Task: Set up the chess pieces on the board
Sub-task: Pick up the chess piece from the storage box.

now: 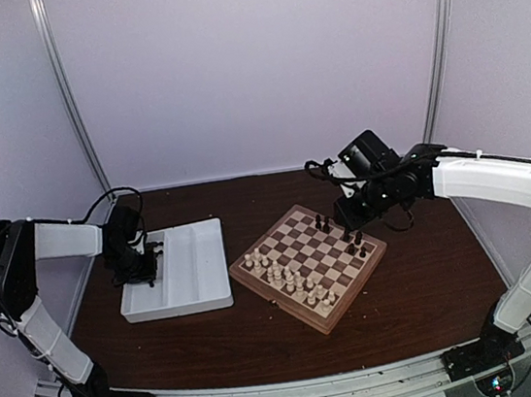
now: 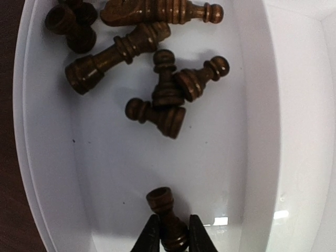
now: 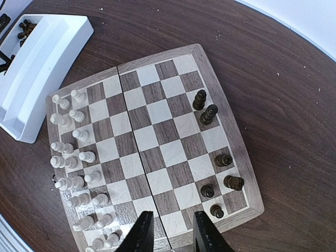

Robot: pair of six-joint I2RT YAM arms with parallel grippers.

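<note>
Left wrist, left hand (image 2: 173, 224) in tray (image 2: 113, 173) (pointing down), gripping dark rook (image 2: 160, 201)

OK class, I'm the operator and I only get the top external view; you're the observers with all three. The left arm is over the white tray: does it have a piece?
Observer: Yes. The left wrist view shows the left fingers shut on the base of a dark rook.
Operator: Anything else in that compartment?
Observer: More dark pieces lie ahead of it in the tray, including three pawns on their sides, touching.
Operator: And the right arm?
Observer: The right fingers are open with nothing between them, above the edge of the board.
</note>
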